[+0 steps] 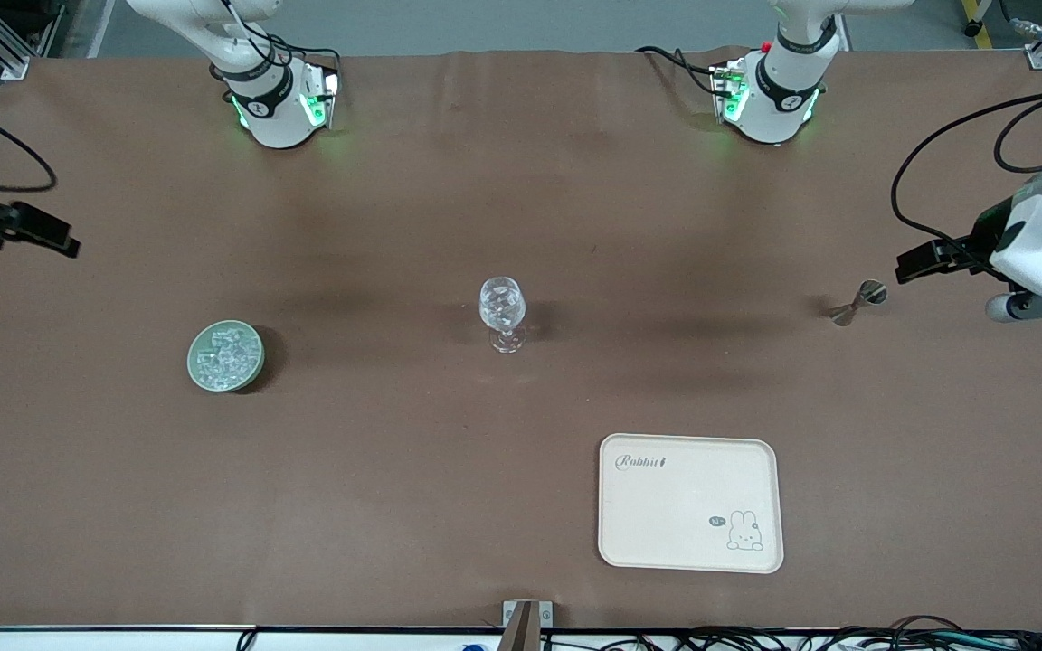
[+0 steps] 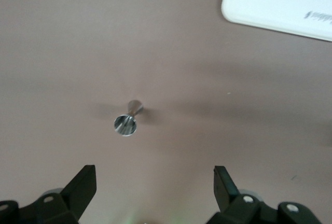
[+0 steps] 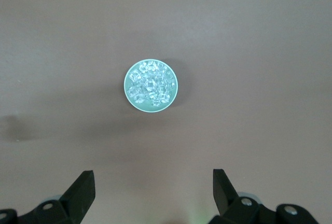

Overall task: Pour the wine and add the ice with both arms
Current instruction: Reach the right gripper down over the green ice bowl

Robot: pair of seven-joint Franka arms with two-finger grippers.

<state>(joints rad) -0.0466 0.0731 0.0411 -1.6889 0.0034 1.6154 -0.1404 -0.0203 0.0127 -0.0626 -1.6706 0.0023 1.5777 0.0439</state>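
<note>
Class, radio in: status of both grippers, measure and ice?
Left gripper open above silver hourglass measure. Right gripper open over clear ice cubes in green dish. Nothing held, nothing blocking.

Both arms run off the front view's top edge, only their bases showing whole. The left gripper (image 1: 914,265) sits at three o'clock, its wrist cut by the frame edge. The right gripper (image 1: 51,237) at nine o'clock is likewise cropped, its arm out of sight. In each wrist view, only the tips of the fingers (image 2: 83,185) show. The tray (image 2: 280,3) is cropped to one corner there. Whether the silver measure (image 1: 857,303) holds any liquid is too small to tell.
</note>
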